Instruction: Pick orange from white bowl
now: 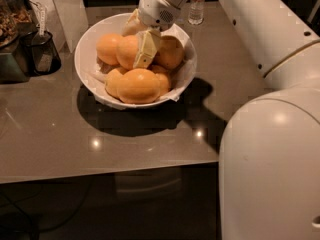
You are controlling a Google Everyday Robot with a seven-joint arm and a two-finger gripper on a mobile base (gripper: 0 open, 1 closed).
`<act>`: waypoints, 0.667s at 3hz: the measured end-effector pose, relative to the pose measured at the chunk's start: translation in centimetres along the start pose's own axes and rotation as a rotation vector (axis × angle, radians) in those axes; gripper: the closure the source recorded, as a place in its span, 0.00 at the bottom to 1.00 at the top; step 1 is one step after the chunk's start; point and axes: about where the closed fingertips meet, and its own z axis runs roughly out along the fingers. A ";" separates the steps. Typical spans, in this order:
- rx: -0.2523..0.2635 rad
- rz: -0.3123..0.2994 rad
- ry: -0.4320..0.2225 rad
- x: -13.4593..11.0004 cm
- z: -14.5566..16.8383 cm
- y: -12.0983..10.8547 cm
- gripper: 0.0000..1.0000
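The white bowl (85, 64) stands on the grey table and holds several round orange-coloured fruits. The deepest orange one, the orange (171, 53), lies at the back right of the pile. A large paler fruit (138, 85) lies at the front. My gripper (139, 37) hangs over the back of the bowl, open. One cream finger (145, 49) reaches down between the orange and the middle fruit (128, 51). The other finger (132, 25) is behind, near the bowl's far rim. Nothing shows gripped between them.
A clear water bottle (196, 6) stands behind the bowl. A dark container (42, 51) and a machine (10, 49) stand at the left. My white arm and body (272, 154) fill the right side. The table's front edge (100, 170) runs across below the bowl.
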 end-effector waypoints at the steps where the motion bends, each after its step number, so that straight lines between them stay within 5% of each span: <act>1: 0.000 0.000 0.000 0.0 0.0 0.1 0.42; 2: -0.011 0.022 -0.005 0.4 0.3 0.2 0.69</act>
